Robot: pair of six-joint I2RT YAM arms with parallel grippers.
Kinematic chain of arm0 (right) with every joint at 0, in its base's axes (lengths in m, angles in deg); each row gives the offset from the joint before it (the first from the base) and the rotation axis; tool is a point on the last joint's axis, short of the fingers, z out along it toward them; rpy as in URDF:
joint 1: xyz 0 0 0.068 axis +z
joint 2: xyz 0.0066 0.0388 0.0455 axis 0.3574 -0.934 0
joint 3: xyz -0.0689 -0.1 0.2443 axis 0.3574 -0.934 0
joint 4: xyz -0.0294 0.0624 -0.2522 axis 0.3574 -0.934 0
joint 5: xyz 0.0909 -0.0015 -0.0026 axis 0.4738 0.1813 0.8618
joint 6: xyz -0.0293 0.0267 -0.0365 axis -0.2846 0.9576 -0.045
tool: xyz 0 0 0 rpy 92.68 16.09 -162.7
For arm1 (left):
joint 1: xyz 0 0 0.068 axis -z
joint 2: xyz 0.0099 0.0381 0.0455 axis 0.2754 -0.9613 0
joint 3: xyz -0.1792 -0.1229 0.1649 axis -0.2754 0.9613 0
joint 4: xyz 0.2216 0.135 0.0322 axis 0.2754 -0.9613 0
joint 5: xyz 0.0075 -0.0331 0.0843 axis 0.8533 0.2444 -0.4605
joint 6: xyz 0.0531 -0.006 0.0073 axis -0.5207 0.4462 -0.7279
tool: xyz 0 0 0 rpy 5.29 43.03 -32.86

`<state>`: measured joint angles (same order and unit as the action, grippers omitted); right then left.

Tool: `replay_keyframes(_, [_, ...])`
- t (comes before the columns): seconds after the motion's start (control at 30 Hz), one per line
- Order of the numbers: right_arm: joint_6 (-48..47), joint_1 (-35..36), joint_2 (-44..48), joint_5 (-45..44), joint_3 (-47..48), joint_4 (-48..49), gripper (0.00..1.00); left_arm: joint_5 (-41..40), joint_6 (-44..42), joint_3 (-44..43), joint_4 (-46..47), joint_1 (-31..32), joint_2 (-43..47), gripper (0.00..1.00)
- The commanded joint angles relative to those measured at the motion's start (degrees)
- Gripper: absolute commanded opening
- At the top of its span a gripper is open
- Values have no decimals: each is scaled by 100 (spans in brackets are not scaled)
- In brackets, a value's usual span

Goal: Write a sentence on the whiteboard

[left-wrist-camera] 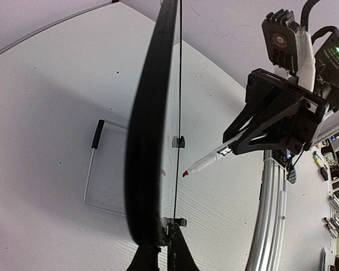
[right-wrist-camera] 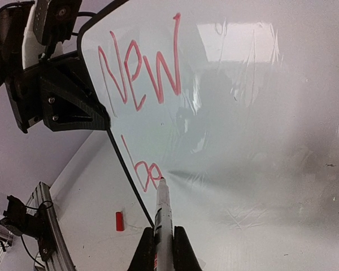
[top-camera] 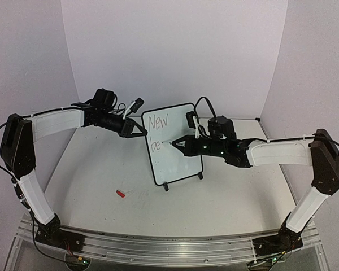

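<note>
Whiteboard stands portrait on its two feet mid-bench, long axis upright, face turned twd the right arm. Left tool is closed down on the board's upper-left frame edge. In the left wrist view its fingers sit either side of the black frame, w/ nothing else in them, so it looks like a steadying grip only. Right tool is clamped on a marker, barrel running out along the tool's own axis, nib fwd.

Sentence so far reads "New" on line 1 and "be" on line 2. It's red in the right wrist view, greyish from above. Judging by that, it's early in the job, w/ most of the lettering yet to do.

Key relation: the nib is at the board face just right of the "e". Touching or a hair off, can't tell. Bare white for the next letter lies to the right along line 2, i.e. away from the clamped edge and twd the free one. Marker axis meets the face at a slant, not square. Right arm is the writing arm, and the left is nearer the frame but holds no marker.

Probable next need is a light press and short strokes rightward. Pressing hard could rock the board back on its feet, so the left clamp matters.

A small red cap lies on the bench, near side, left of the board and well apart.
</note>
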<state>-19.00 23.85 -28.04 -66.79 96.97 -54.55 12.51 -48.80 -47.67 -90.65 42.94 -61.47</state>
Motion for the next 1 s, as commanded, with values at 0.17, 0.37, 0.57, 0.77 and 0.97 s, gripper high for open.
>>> replay_keyframes(0.17, [52, -86, -130, -212, 186, 143, 0, -153, -228, -129, -340, 170, 3, 0])
replay_keyframes(0.37, [0, -114, -231, -139, 347, 144, 0, -153, -230, -129, -337, 169, -7, 0])
replay_keyframes(0.57, [-100, -117, -278, 28, 449, 139, 0, -151, -228, -128, -341, 174, -6, 0])
replay_keyframes(0.77, [-69, -107, -353, 214, 308, 102, 0, -150, -227, -129, -337, 178, 3, 0])
replay_keyframes(0.97, [-28, -107, -296, 236, 1, 102, 0, -144, -227, -138, -343, 180, -12, 0])
